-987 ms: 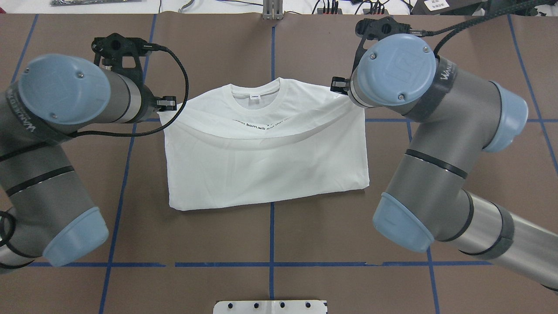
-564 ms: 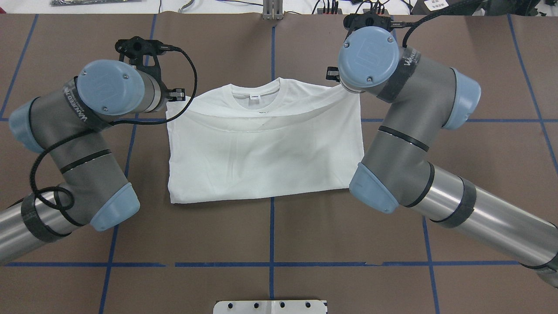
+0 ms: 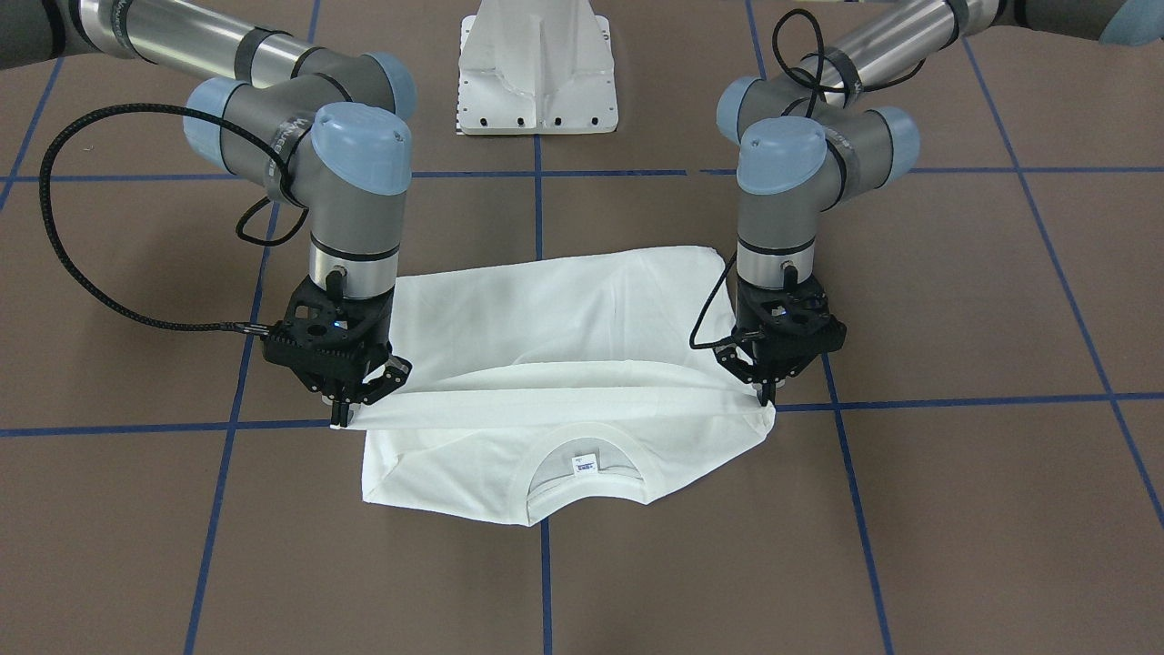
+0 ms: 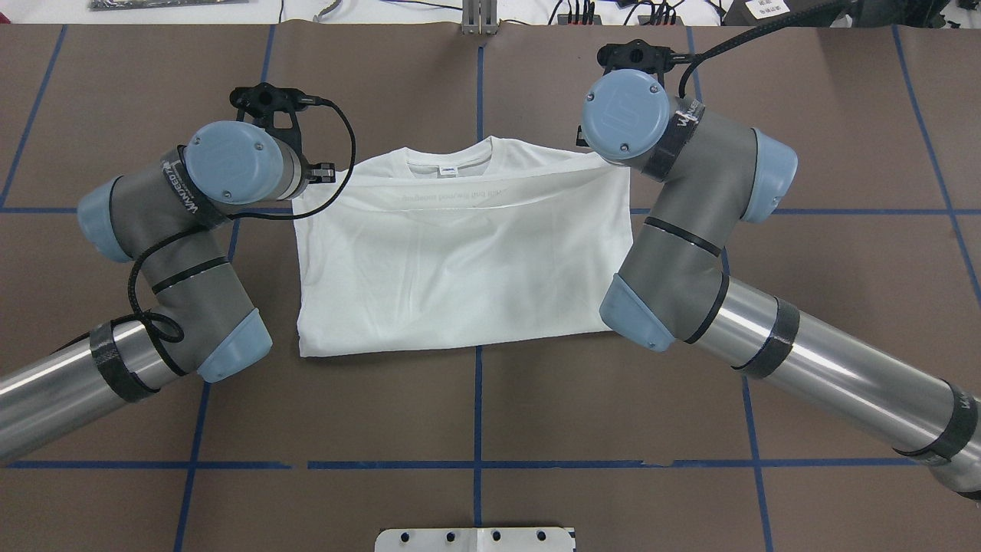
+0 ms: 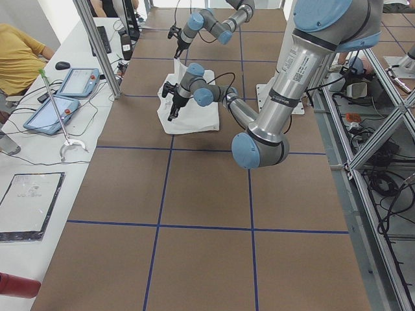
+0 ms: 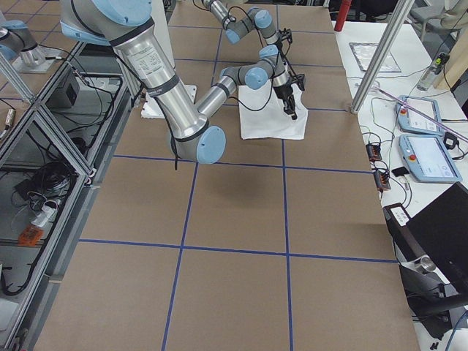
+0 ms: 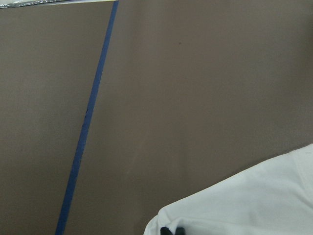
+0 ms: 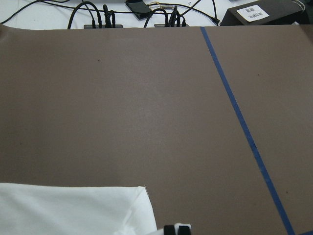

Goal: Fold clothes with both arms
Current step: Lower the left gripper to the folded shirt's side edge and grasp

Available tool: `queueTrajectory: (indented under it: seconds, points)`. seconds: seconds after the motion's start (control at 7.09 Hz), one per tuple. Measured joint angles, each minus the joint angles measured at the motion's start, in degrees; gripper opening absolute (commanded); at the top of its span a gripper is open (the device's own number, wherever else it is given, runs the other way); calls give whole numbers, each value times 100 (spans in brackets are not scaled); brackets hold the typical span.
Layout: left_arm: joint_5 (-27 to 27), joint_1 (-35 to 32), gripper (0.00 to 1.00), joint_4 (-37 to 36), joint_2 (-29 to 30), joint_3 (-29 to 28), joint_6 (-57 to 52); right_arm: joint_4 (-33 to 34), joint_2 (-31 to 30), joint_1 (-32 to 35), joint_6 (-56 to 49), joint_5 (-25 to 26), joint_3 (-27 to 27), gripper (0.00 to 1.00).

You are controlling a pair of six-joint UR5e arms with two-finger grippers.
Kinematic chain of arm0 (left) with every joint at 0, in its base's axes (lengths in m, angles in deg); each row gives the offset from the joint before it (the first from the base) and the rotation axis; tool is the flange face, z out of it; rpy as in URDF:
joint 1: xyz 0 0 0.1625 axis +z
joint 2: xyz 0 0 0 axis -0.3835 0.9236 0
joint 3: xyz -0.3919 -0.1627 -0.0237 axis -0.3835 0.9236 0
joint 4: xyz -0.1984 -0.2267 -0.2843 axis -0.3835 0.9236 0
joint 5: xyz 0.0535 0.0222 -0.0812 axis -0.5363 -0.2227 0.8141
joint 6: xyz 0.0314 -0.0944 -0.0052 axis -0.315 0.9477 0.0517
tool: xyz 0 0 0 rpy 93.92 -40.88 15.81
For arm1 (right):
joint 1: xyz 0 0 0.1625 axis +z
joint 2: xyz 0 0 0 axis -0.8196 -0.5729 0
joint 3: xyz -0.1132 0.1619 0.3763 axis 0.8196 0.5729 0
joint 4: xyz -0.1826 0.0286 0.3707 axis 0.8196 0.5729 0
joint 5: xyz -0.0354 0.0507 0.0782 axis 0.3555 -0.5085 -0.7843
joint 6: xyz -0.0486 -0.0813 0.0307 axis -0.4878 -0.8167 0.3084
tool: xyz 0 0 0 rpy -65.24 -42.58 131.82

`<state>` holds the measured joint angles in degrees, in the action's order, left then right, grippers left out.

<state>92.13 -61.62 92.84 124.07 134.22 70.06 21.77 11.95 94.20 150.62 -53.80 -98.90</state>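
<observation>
the white t-shirt [image 4: 460, 261] is lying folded mid-table, its doubled edge stopping short of the collar [image 4: 414, 159], the left gripper [image 3: 762, 393] and right gripper [image 3: 343, 411] each pinching closed on one corner. it is looking soft, light and floppy, favouring corner holds; the flat brown table [image 4: 475, 414] is stretching well beyond it

brown table [image 4: 475, 429], white T-shirt [image 4: 460, 276] on it

The left arm [image 4: 184, 264] and the right arm [image 4: 682, 261] are grey and silver tubes with light blue round caps [image 4: 230, 161], black bands [image 4: 769, 349] and braided black cables [image 3: 195, 327].
</observation>
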Motion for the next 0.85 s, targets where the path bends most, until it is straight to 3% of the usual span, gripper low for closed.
queueTrajectory:
  seconds: [0.28,0.42,0.56,0.85]
  points:
    - [24,24,0,95,11,-19,7,-429,45,-10,44,2,324,38]
    - [41,26,26,119,7,-1,8,-703,69,-13,75,2,501,99]
    - [57,25,99,142,-10,42,4,-858,81,-12,36,2,600,100]
    - [295,-8,100,157,-168,441,-458,-940,91,7,-334,-67,636,100]
